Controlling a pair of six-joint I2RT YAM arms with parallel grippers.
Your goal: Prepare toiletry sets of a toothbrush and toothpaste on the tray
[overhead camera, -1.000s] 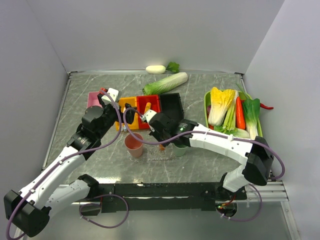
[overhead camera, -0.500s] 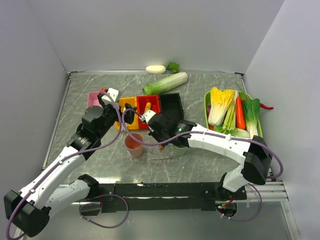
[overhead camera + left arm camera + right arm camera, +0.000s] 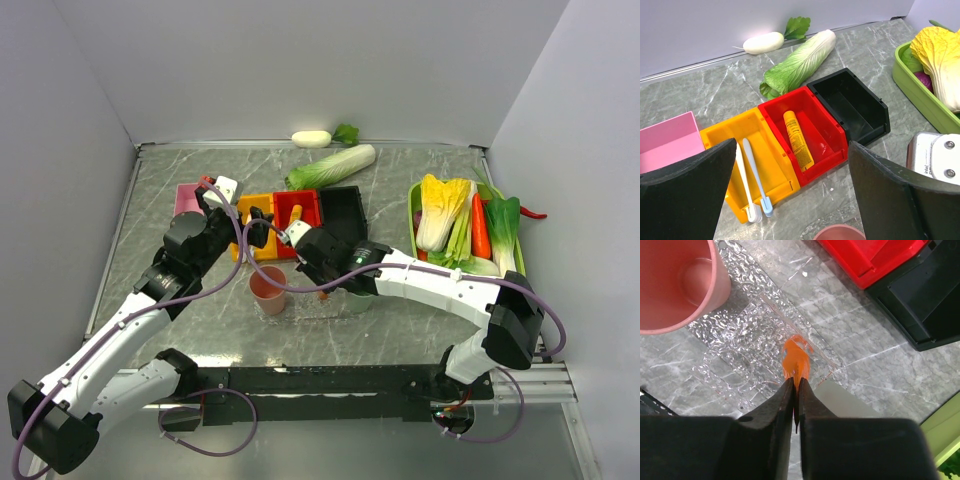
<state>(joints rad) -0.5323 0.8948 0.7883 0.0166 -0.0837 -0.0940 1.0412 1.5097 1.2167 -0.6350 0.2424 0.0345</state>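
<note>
- Since a second ago my right arm has edged a little to the left, so its forearm now covers most of the green cup (image 3: 358, 302); my left arm has not shifted
- My right pincer (image 3: 796, 389) is pinched narrow on the small orange wedge-shaped toothpaste tube (image 3: 796, 360), which hangs nose-down from the fingertips
- That tube is over the flat clear speckled plastic tray (image 3: 740, 340), near one long edge; whether its lower end touches the tray I cannot tell
- The pink plastic cup (image 3: 675, 285) stands at one end of the tray, apart from the tube
- My left pincer (image 3: 791, 147) is spread wide and holds nothing, hovering above the row of bins on the grey marbled worktop (image 3: 715, 85)
- The second, yellow-orange toothpaste tube (image 3: 798, 139) lies lengthwise in the red plastic bin (image 3: 827, 130)
- The two thin white toothbrushes (image 3: 756, 176) lie side by side in the yellow plastic bin (image 3: 775, 165) just beside the red one, heads towards the near end
</note>
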